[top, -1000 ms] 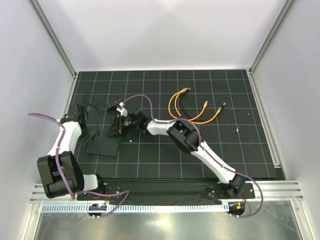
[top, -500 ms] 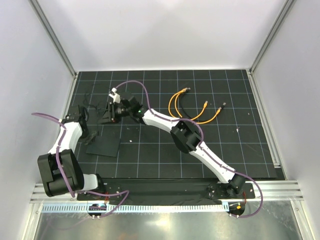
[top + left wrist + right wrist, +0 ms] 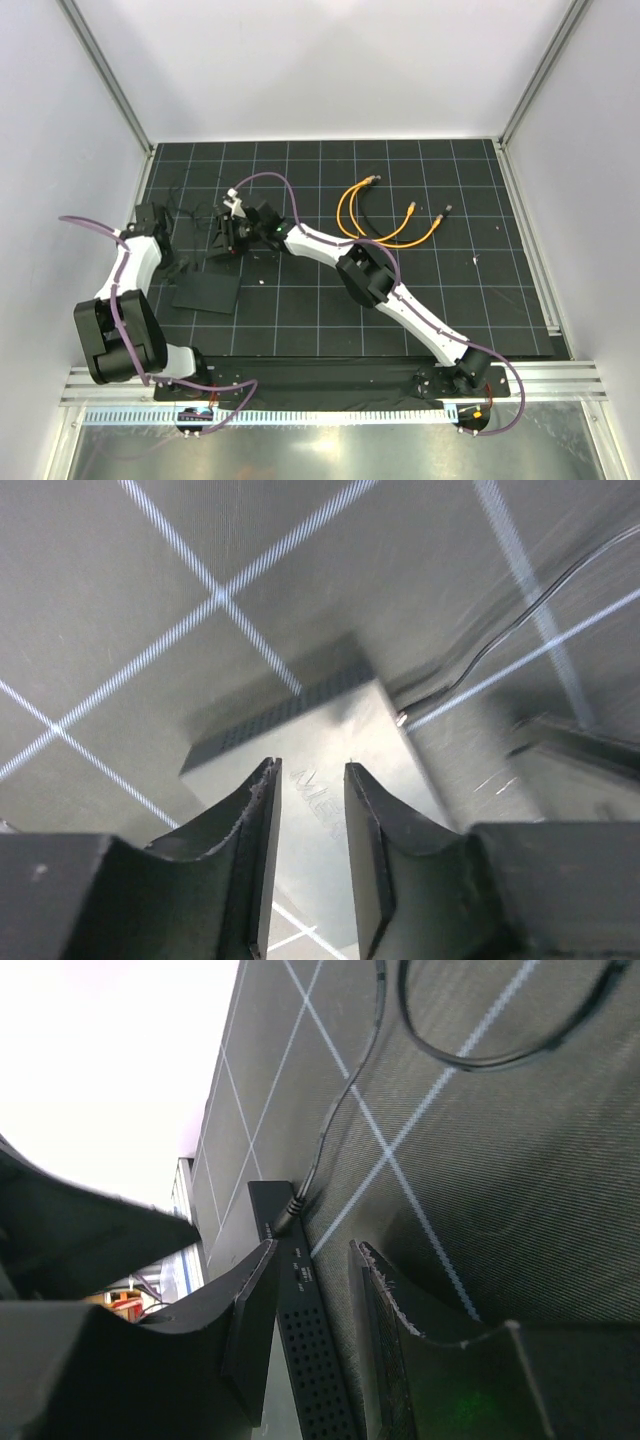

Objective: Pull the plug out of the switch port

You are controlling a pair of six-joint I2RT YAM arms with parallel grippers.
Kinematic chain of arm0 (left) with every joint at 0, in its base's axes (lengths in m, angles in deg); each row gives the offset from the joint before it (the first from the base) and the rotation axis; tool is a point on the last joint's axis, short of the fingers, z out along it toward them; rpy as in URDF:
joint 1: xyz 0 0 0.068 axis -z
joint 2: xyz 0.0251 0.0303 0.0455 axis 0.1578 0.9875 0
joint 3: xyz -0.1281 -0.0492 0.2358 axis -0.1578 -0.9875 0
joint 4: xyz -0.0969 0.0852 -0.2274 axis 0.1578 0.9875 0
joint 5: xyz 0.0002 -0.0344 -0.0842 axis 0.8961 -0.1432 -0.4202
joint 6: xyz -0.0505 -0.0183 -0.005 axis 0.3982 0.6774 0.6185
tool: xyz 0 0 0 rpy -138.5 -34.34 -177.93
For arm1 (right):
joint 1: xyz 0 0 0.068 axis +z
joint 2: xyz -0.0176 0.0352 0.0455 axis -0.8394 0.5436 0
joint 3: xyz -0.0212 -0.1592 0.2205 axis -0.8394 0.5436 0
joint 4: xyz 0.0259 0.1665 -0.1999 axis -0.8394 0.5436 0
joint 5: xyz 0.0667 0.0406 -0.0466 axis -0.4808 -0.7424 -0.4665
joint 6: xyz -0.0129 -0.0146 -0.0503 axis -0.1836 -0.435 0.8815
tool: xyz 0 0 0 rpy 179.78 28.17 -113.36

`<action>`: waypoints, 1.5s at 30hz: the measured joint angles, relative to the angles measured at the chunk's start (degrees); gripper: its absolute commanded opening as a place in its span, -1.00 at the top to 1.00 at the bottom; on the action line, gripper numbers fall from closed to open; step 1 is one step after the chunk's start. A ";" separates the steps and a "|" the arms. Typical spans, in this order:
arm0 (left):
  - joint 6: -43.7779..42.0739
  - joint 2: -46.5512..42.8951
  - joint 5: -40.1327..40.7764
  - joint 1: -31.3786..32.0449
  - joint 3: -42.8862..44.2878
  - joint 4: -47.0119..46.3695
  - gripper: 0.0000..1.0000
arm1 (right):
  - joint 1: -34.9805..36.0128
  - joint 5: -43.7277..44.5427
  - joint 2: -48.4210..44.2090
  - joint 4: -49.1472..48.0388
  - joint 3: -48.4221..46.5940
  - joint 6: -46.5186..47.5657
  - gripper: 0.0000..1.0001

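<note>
The switch [image 3: 350, 740] lies flat on the left part of the table [image 3: 420, 320]. Both arms reach to it from two sides, I think because one must keep the light box in place while the other pulls. The left end effector [image 3: 311, 767] hangs directly over the top face of the switch, near one corner. Its jaws stand a little apart and grasp nothing, and I cannot tell if they touch the box. The plug [image 3: 292, 1207] sits in the end face of the switch, and a thin black wire [image 3: 345, 1090] runs away from it over the table. The right end effector [image 3: 314, 1246] is turned on its side and held low along the edge of the switch, so that the gap between its jaws points toward the plug. It is released too, with the plug just beyond its tips. The orange cables [image 3: 341, 208] lie well apart and sit in no port, so this plug is probably the one meant.
</note>
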 measured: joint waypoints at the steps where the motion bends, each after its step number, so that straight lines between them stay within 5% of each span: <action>1: -0.20 0.35 0.07 -0.28 0.85 -0.02 0.22 | 0.07 -0.04 0.00 -0.13 0.00 0.11 0.17; 11: -7.65 3.98 -9.01 -8.20 1.42 -4.00 0.04 | 0.48 -1.18 0.00 -2.25 0.61 0.22 0.17; 31: -8.28 4.59 -20.98 -8.55 -4.63 -13.00 0.07 | 0.50 -2.40 1.88 -5.84 -0.09 -2.56 0.24; 45: -7.26 3.23 -22.34 -8.33 -5.95 -12.35 0.08 | 1.22 -1.49 3.21 -5.07 -1.49 -4.39 0.30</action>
